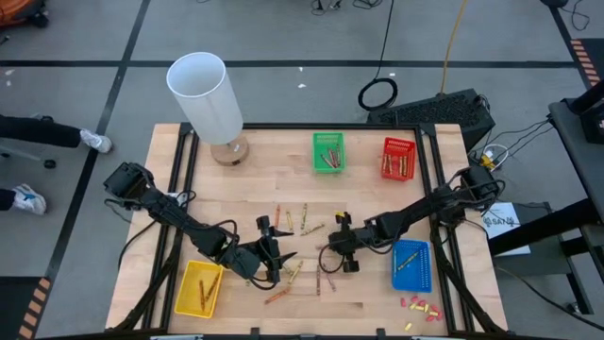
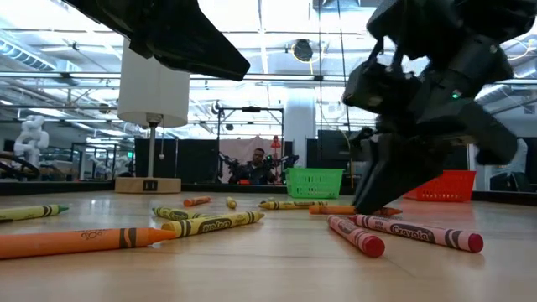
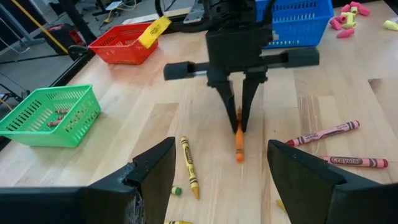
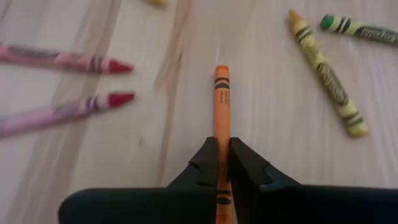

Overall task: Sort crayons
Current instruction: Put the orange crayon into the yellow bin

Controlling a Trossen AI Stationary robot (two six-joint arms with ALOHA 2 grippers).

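Crayon, orange, lies flat mid-table, long axis in line w/ right gripper, free end pointing away from it; fingers pinched around its middle. Left gripper hovers just beside, fingers wide, holding nothing. Table is pale wood planks w/ green basket and red basket at far edge; lab room behind. Crayon wears paper wrapper w/ black bands.

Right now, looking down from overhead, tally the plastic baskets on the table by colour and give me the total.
green basket: 1
red basket: 1
blue basket: 1
yellow basket: 1
Total: 4 baskets
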